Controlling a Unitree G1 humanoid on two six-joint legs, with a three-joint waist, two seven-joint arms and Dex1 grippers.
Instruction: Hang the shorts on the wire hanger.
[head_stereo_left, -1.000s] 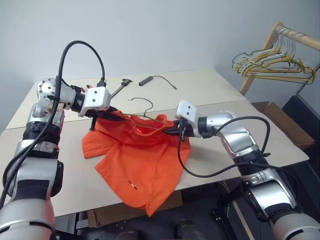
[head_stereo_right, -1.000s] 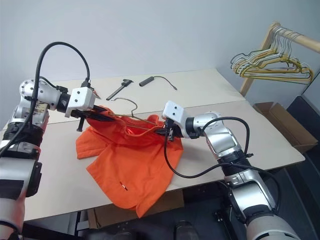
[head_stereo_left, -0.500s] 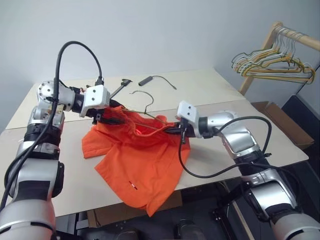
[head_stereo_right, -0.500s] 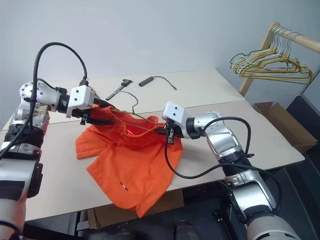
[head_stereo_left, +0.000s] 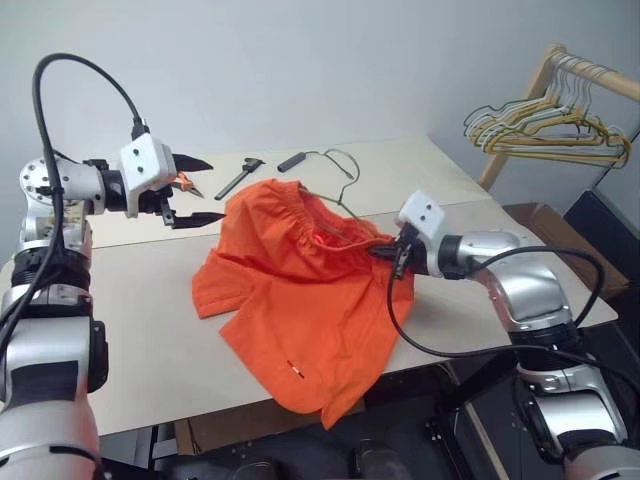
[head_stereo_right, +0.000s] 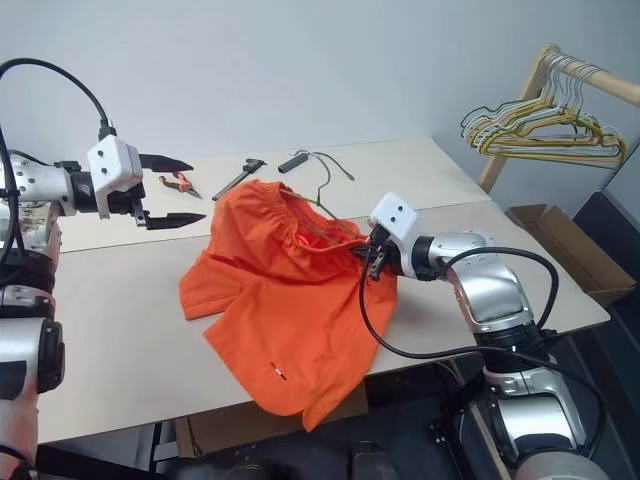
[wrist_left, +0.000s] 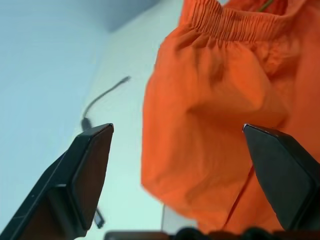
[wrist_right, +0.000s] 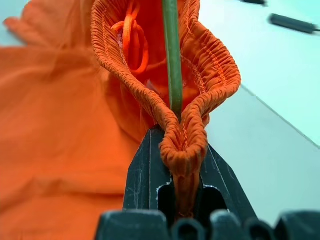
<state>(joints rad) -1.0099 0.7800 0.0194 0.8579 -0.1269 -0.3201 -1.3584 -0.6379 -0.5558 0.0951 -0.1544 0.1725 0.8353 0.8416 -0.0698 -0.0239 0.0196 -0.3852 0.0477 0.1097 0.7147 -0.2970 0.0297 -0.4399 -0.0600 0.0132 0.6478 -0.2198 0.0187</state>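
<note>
The right claw (head_stereo_right: 372, 262) was clamped on the gathered waistband of the shorts (head_stereo_right: 290, 300), with the wire hanger (wrist_right: 171, 55) running straight out from its tips into the waist opening. The shorts lay mid-counter (head_stereo_right: 120, 330), one leg overhanging the near edge. The left claw (head_stereo_right: 170, 190) stood wide open beside them, holding nothing. No writing was legible.

Right claw (wrist_right: 182, 165) clamped on the gathered waistband of the orange shorts (wrist_right: 60, 115), green-looking wire hanger (wrist_right: 171, 55) running up through the waistband opening, pale tabletop (wrist_right: 270, 125) beside, dark cable end (wrist_right: 292, 23) beyond.
</note>
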